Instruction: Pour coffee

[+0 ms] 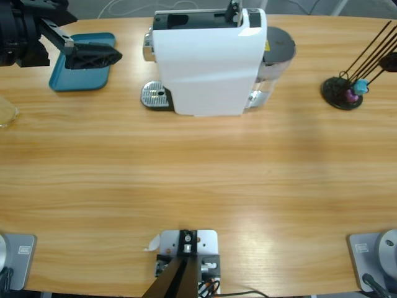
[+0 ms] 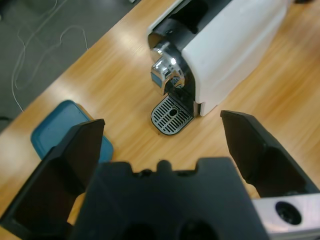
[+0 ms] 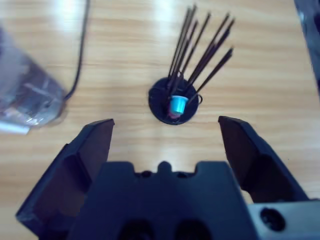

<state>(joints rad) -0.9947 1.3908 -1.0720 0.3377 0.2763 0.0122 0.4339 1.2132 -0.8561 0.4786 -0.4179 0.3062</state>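
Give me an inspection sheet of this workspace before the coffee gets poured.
Surface: wooden table, no spills seen.
Job's things: white coffee machine, nothing on its drip tray; clear tumbler at the table's edge, contents unclear; capsule stand holding a blue capsule.
Clutter: blue tray.
Grippers: left claw open, aimed toward the machine; right claw open, facing the capsule stand; both hold nothing.
Cables: black cable on the table; pale cable on the floor.
Surroundings: grey floor.
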